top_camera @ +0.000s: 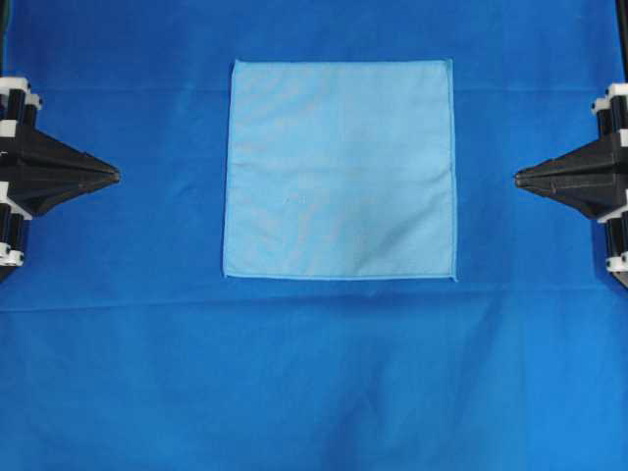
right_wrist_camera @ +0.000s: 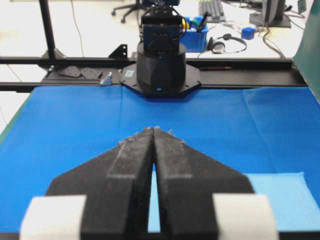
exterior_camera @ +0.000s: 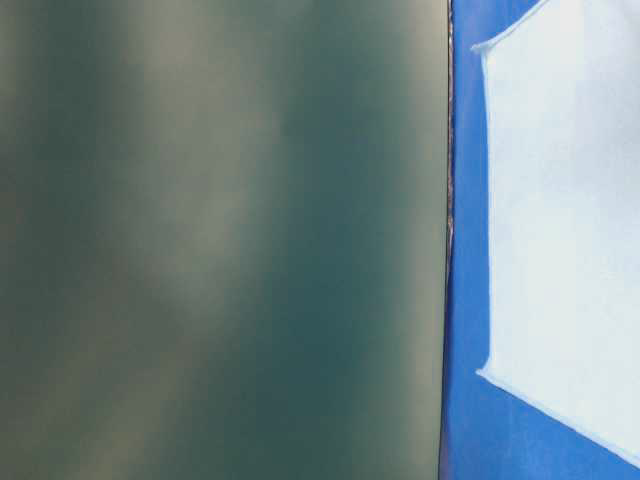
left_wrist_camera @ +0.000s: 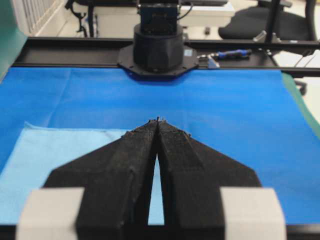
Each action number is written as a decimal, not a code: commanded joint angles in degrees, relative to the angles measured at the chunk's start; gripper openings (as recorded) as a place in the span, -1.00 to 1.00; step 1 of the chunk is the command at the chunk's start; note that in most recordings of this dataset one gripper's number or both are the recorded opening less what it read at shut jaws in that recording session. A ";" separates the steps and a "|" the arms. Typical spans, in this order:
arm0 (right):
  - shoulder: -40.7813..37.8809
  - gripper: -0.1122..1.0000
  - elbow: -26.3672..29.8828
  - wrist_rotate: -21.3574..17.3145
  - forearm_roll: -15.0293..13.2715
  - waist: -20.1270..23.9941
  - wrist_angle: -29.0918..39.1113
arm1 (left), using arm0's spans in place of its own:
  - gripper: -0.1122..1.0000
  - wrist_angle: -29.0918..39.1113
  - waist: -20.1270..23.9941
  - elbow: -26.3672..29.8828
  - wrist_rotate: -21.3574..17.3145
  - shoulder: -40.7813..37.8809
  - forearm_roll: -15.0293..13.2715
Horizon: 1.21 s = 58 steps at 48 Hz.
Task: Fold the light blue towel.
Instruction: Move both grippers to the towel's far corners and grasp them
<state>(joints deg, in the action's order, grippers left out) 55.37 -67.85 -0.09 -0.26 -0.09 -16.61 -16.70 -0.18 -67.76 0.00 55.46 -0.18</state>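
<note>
1. Light blue towel (top_camera: 340, 169): spread flat and unfolded, near-square with no clear long axis, hems running 12-to-6 and 9-to-3 in the overhead view; lies just toward 12 o'clock of centre on the royal-blue cloth (top_camera: 314, 383) covering the counter.
2. Left end effector (top_camera: 115, 177): at 9 o'clock, tips pressed together, empty, well apart from the towel.
3. Right end effector (top_camera: 519, 179): at 3 o'clock, tips together, empty, well apart from the towel.
</note>
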 commanded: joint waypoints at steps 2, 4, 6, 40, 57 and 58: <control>-0.88 -0.80 2.20 -0.26 0.62 -0.09 0.00 | -0.80 -0.62 0.26 1.23 -0.53 -2.72 -1.05; -1.14 -0.80 2.55 -0.44 0.70 -0.62 0.88 | -0.80 -1.41 0.35 1.49 -0.70 -4.22 -1.05; -1.41 -0.80 3.08 -0.62 0.79 -1.49 2.37 | -0.80 -2.37 0.88 1.67 -0.79 -5.80 -1.05; -23.82 -0.29 8.00 -1.67 -1.85 -35.07 13.97 | 0.25 -6.68 23.47 14.06 -4.13 -43.15 -1.05; -44.47 0.21 17.23 -1.67 -8.35 -39.90 14.41 | 0.65 -6.68 29.62 19.86 -7.56 -57.57 -1.05; -46.14 0.21 17.93 -1.67 -8.61 -40.08 14.41 | 0.65 -6.68 29.88 20.21 -7.65 -58.36 -1.05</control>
<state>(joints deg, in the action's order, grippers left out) 12.83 -52.82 -1.67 -8.00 -39.55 -2.02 -23.03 28.74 -49.66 -7.47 -1.32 -1.23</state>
